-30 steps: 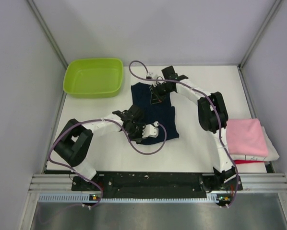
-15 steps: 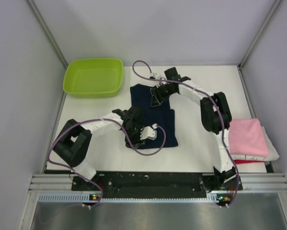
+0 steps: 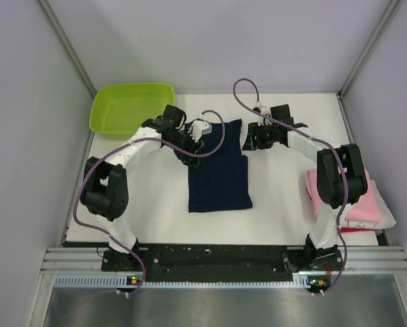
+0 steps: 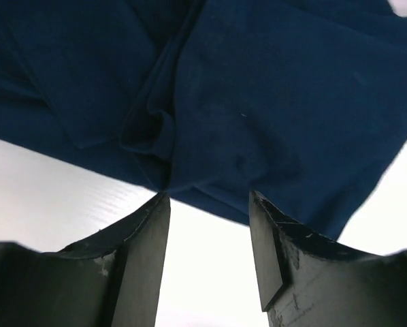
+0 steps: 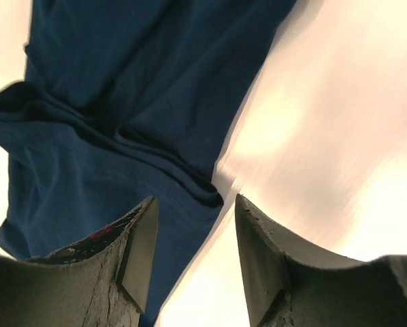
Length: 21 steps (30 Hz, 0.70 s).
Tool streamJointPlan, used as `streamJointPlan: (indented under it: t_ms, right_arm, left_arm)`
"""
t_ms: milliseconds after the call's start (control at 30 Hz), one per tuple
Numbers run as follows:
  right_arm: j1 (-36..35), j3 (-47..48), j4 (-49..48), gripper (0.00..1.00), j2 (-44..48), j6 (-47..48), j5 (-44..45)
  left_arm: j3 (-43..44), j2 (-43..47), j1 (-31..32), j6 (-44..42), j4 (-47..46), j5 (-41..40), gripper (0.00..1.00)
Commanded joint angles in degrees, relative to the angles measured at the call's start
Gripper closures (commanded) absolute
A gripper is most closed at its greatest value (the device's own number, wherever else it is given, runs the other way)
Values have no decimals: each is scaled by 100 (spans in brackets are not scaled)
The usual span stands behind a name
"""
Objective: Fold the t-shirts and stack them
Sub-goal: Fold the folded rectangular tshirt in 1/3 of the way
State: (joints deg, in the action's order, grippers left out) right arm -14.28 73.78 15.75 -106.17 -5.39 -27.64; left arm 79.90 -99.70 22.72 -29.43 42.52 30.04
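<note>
Fingers (image 4: 145, 238) of left gripper (image 4: 207, 197): stand spread, pinch nothing, navy t-shirt (image 4: 258, 102) bunched just beyond the tips. Likewise right gripper (image 5: 193, 201): spread, empty, shirt edge just ahead. Pink folded t-shirt (image 3: 360, 212) well apart, rightward.

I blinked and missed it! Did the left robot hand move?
Yes. The left gripper went farther back across the table, ending up close to the green tub.
</note>
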Motion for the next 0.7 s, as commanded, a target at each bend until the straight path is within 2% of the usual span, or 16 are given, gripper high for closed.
streamJointPlan:
  t_ms: [0, 267, 367, 433, 500, 600, 667]
  right_arm:
    - [-101, -171, -449, 52, -167, -305, -57]
    - [-101, -162, -503, 55, -580, -498, -436]
    - [-101, -136, -388, 57, -685, -446, -505]
    - [-110, -144, -380, 63, -730, -446, -698]
    - [-110, -118, -275, 76, -773, -411, -717]
    - [-101, -57, -178, 99, -686, -332, -682]
    - [-101, -57, -168, 100, -520, -253, -638]
  left_arm:
    - [113, -620, 83, 1202, -709, -489, 44]
    - [202, -937, 75, 1001, -1071, -921, 41]
    - [193, -1007, 75, 974, -1088, -834, 42]
    - [175, -981, 83, 939, -1132, -632, 46]
    - [140, -946, 75, 878, -1124, -482, 56]
    - [149, -902, 75, 720, -966, -455, 83]
    - [166, -771, 57, 632, -781, -429, 100]
